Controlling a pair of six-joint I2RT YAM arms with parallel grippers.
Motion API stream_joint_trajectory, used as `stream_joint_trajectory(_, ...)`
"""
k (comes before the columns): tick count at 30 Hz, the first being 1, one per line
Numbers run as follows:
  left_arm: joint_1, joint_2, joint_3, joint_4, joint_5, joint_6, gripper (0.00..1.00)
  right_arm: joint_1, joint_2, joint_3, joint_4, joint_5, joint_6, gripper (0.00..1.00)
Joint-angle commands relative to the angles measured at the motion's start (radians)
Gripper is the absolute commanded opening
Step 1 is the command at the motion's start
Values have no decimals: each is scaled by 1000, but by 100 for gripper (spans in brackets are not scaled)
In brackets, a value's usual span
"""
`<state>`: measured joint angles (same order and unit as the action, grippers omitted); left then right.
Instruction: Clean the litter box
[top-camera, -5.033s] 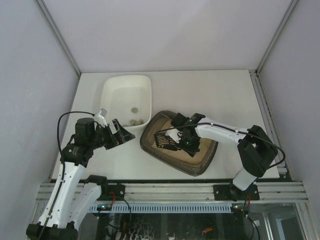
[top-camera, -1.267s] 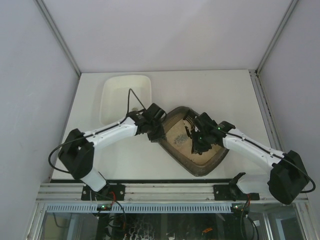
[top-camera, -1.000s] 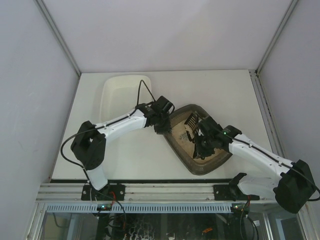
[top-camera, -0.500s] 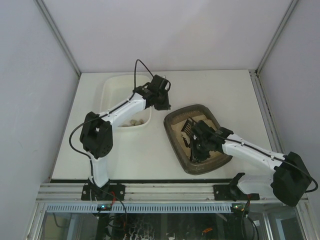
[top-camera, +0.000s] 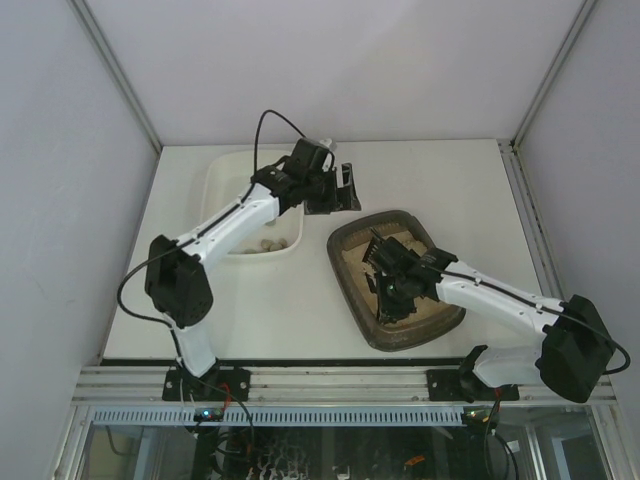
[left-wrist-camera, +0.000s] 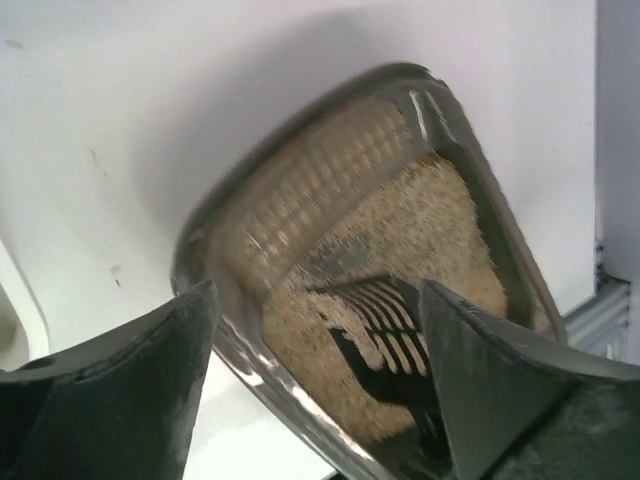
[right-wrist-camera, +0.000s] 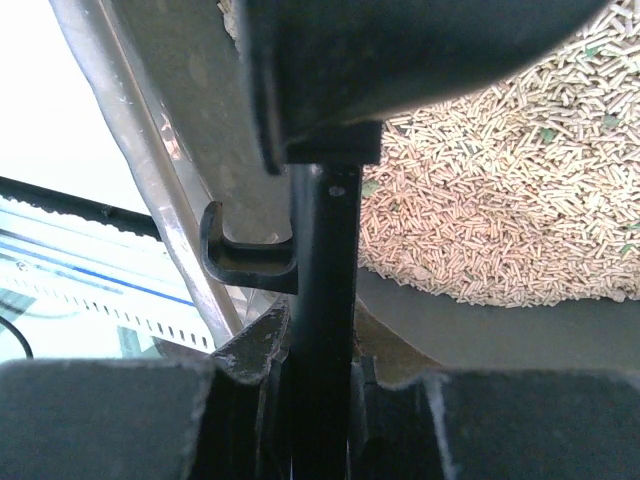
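Note:
The dark grey-brown litter box lies right of centre with beige litter inside. My right gripper is shut on the handle of a black slotted scoop whose head rests on the litter. In the right wrist view the fingers clamp the black handle over the pellets, beside the box rim. My left gripper is open and empty, hovering just beyond the box's far left corner. Its wrist view looks down on the litter box and the scoop between the open fingers.
A white plastic tray stands at the back left with a few small clumps at its near end; my left arm stretches across it. Grey walls close in the table on three sides.
The litter box has been turned and shifted right since five seconds ago. My left gripper left its rim and swung to the far side. My right gripper kept the scoop in the litter.

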<state>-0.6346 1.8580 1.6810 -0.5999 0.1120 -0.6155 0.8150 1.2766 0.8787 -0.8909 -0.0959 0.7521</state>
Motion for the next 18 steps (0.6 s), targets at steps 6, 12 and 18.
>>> stream_joint_trajectory(6, -20, -129, -161, -172, 107, -45, 100, -13, 18, 37, -42, 40, -69, 0)
stream_joint_trajectory(12, -54, -219, -348, -61, 66, -222, 100, -44, -8, -7, 12, 49, -118, 0)
stream_joint_trajectory(18, -60, -278, -422, 17, 64, -312, 100, -70, -41, -17, 103, 8, -185, 0)
